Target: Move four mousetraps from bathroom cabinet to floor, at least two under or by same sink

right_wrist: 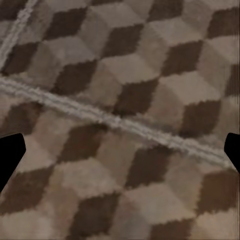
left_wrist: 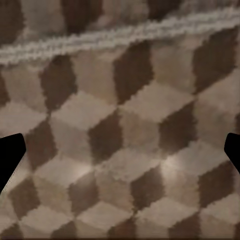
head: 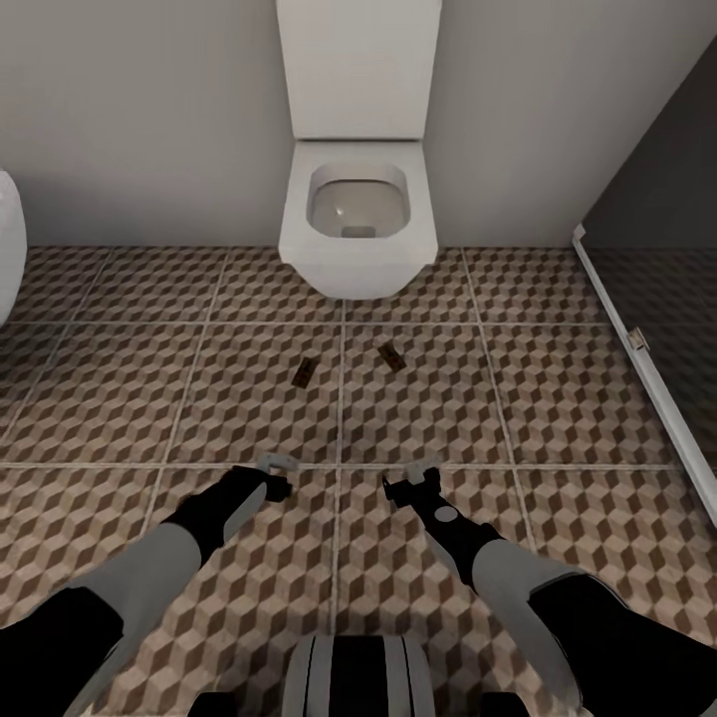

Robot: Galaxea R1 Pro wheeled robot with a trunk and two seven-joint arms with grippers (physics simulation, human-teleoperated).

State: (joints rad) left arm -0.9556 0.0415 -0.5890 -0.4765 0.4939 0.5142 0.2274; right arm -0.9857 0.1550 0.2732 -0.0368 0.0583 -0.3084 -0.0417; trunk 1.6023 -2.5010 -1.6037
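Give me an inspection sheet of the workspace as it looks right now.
Surface: bathroom floor, cube-pattern tiles, pale grout.
Job's things: two mousetraps, left one and right one, lying flat and apart in front of the toilet.
Clutter: nothing seen.
Grippers: left tool and right tool both open, empty, low over the tiles.
Cables: nothing seen.
Surroundings: grey wall, dark glass partition at right, rounded white fixture's edge at left.

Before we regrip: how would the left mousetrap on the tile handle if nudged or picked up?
The left mousetrap lies flat on the bathroom floor, so it probably slides rather than rolls or tips. It looks small and thin, likely light and stiff. Its low edge probably gives a claw little to grip.
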